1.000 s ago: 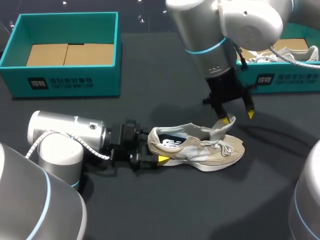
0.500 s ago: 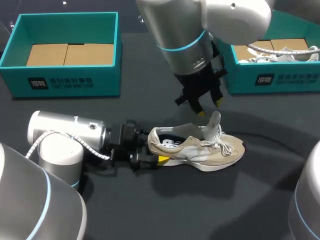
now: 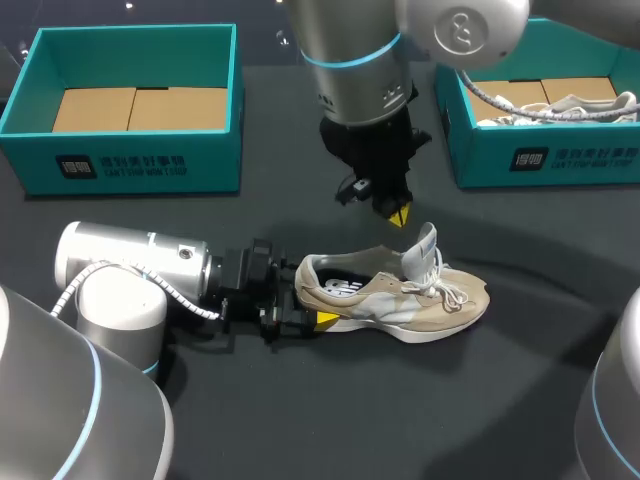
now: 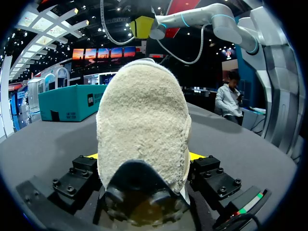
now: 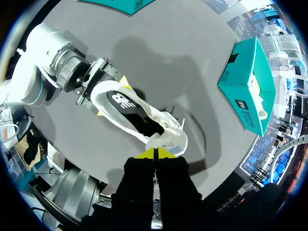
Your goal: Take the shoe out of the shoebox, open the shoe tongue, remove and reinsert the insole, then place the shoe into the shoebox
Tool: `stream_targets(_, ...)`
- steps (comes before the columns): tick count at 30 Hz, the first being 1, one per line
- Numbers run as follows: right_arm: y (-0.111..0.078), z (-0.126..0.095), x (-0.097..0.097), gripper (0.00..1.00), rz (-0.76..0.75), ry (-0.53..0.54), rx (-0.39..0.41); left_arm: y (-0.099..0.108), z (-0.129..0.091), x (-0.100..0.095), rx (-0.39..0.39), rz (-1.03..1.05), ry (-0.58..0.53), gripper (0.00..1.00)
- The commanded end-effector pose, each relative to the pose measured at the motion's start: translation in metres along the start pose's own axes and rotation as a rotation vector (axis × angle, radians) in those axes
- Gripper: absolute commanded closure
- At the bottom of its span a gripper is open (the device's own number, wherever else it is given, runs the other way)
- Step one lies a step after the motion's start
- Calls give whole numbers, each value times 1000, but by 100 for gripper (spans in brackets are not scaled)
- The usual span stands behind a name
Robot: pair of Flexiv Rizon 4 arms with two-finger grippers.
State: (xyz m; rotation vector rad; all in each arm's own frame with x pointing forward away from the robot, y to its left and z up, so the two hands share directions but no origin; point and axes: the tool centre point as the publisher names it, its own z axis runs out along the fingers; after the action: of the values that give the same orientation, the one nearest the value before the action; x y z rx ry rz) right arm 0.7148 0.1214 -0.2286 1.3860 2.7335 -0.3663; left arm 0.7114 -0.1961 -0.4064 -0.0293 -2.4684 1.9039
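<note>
A beige shoe lies on its sole mid-table, toe to the right, its tongue standing up. The dark insole shows inside it. My left gripper lies low on the table with the shoe's heel clamped between its widely spread fingers. Above and just behind the tongue hangs my right gripper, shut and empty, its yellow tips pressed together over the shoe.
An empty teal shoebox with a cardboard floor stands at the back left. A second teal shoebox at the back right holds another shoe. That box also shows in the right wrist view.
My right gripper let go of the tongue, rose and moved left and back while its fingers closed. The tongue now stands upright. The left arm and shoe stayed put.
</note>
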Motion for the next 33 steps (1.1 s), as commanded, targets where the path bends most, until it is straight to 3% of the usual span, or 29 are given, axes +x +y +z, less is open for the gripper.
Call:
stream_targets(1, 1, 1, 0, 100, 0, 2, 2, 0, 0, 1, 0, 0, -1, 100)
stream_targets(2, 1, 1, 0, 100, 0, 2, 2, 0, 0, 1, 0, 0, -1, 100)
stream_targets(7, 17, 5, 42, 100, -207, -82, -69, 0, 0, 1, 0, 0, -1, 100)
stream_targets(12, 18, 14, 61, 100, -390, -165, -92, 0, 0, 1, 0, 0, -1, 100)
stream_targets(23, 18, 14, 61, 100, -390, -165, -92, 0, 0, 1, 0, 0, -1, 100)
stream_targets(24, 25, 21, 65, 100, -405, -162, -72, 0, 0, 1, 0, 0, -1, 100)
stream_targets(33, 34, 52, 73, 100, -607, -85, -202, 0, 0, 1, 0, 0, -1, 100)
